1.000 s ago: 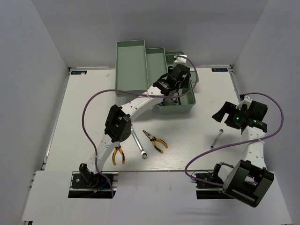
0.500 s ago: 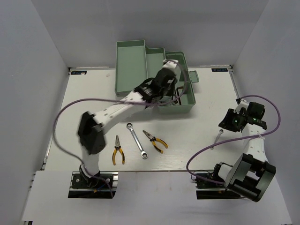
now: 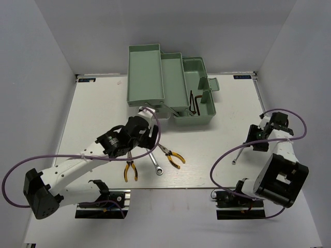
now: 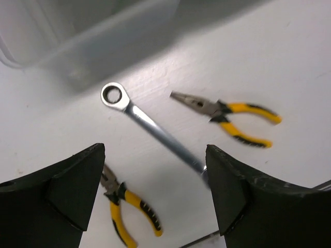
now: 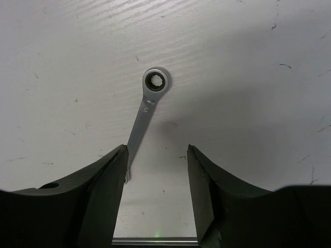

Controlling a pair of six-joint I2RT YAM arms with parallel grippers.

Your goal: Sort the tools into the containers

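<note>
The pale green toolbox [image 3: 204, 118] stands open at the back, its trays [image 3: 146, 72] folded out and hex keys [image 3: 195, 102] lying inside. On the table lie a long silver wrench [image 3: 153, 157] [image 4: 155, 129] and two yellow-handled pliers [image 3: 172, 155] [image 3: 130, 170]. My left gripper [image 3: 149, 138] [image 4: 154, 155] hangs open just above them, holding nothing. In the left wrist view one pair of pliers [image 4: 230, 116] lies at the right and the other pair [image 4: 129, 209] at the lower left. A short wrench [image 3: 239, 153] [image 5: 144, 111] lies at the right. My right gripper [image 3: 254, 139] [image 5: 156, 155] is open over its far end, and the near end sits by the left finger [image 5: 106, 175].
Purple cables [image 3: 222, 165] loop over the table beside both arms. White walls close in the table on the left, right and back. The arm bases [image 3: 101, 199] sit at the near edge.
My left arm has swung back from the toolbox to above the long wrench and pliers, and its jaws have opened. My right gripper has come down towards the short wrench, jaws narrower.
</note>
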